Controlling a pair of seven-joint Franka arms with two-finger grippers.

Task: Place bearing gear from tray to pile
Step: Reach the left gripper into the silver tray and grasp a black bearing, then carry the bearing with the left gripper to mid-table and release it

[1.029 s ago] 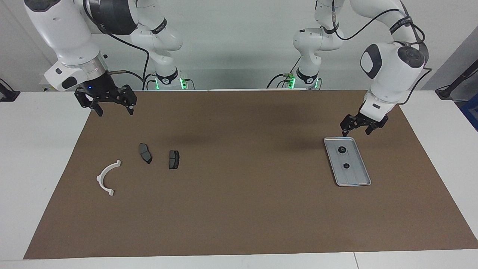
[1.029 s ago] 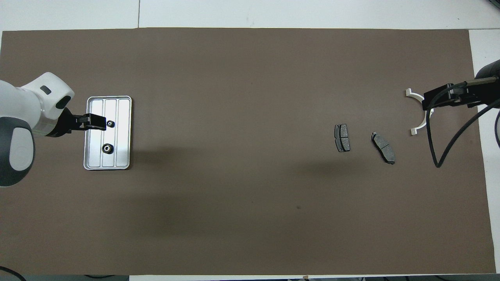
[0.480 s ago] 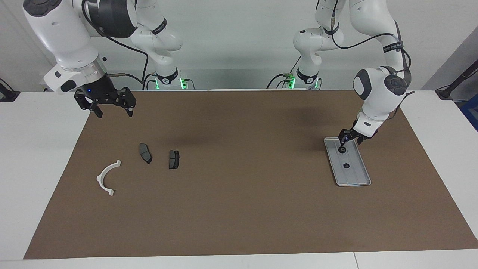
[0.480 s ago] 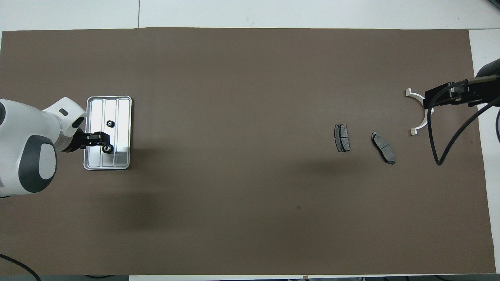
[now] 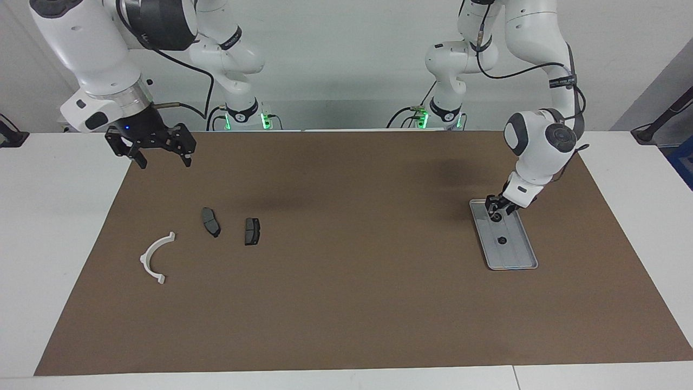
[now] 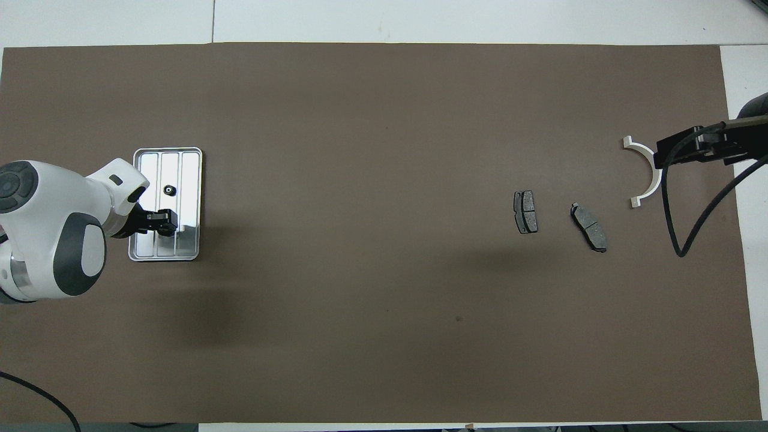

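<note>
Where the left end effector (image 5: 494, 212) dips into the shallow silver-grey ridged metal tray (image 5: 518, 254), its black fingers cover the small dark round bearing gear nearer the robots, so in the overhead view that gear is hidden under the fingers (image 6: 162, 219) and only a dark blob shows between them in the facing view. Whether the fingertips are pinching that gear or just straddling it can't be told; they're drawn in close, but contact isn't visible. The 2nd small dark bearing gear (image 5: 502, 240) lies clear in the tray, w/ a pale centre, just past the left end effector on the side away from the robots.

The right end effector (image 5: 161, 156) hangs spread wide over the brown mat (image 5: 346, 303) near the right arm's end of the worktop (image 5: 32, 216), holding nothing; that arm waits. In the overhead view only its dark tip and a looping black cable show, the rest cut off at the frame edge, and the tip overlaps the white semicircular plastic bracket (image 5: 155, 258). The facing view shows the bracket lying flat on the mat, well apart from it. Two dark grey brake-pad-shaped pieces (image 5: 211, 221) (image 5: 252, 231) lie near the bracket, toward the left arm's end from it; together they form the pile, apart from each other, not stacked.

Black bands on both arms carry white lettering, too small to read. No other labels legible.
</note>
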